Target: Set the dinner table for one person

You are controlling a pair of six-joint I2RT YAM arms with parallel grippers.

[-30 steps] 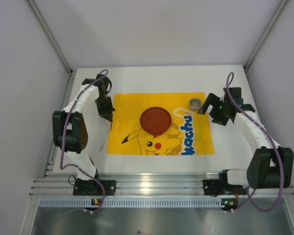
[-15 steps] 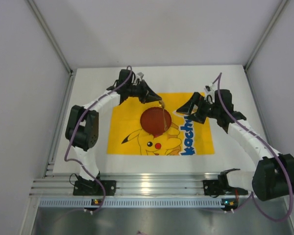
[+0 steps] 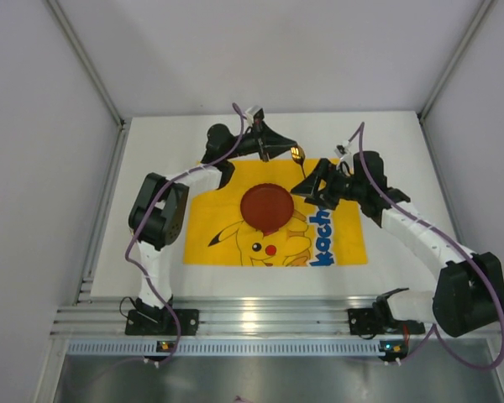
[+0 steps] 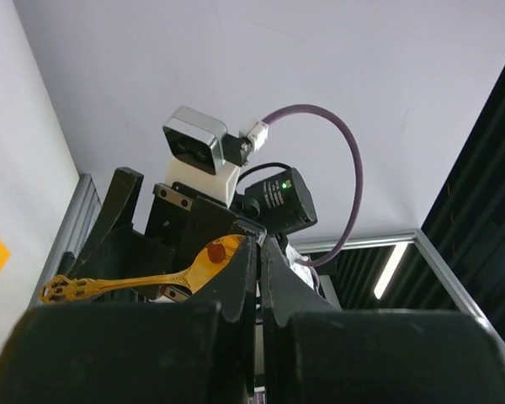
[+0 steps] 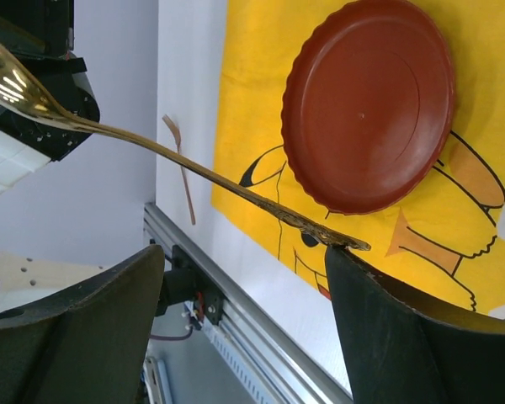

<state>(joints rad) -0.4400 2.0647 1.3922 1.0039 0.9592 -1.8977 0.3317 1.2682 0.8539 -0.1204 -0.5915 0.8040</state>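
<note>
Below, red plate (image 3: 265, 207) on yellow mat (image 3: 218, 201) — gold spoon (image 5: 177, 160) overhead

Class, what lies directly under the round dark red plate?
The yellow cloth mat printed with Pikachu lies under the round dark red plate, spreading past it on every side. Whatever print sits beneath the plate is covered.

The left arm (image 3: 189, 178) stretches far forward and bends to the right. The left claw (image 3: 296, 154) is pinched tight on a gold spoon (image 4: 135, 282). The right arm (image 3: 420, 231) angles forward and leftward toward it, and the right claw (image 3: 307, 186) is spread wide, with its fingers (image 5: 387, 320) on either side of the spoon's handle.
</note>
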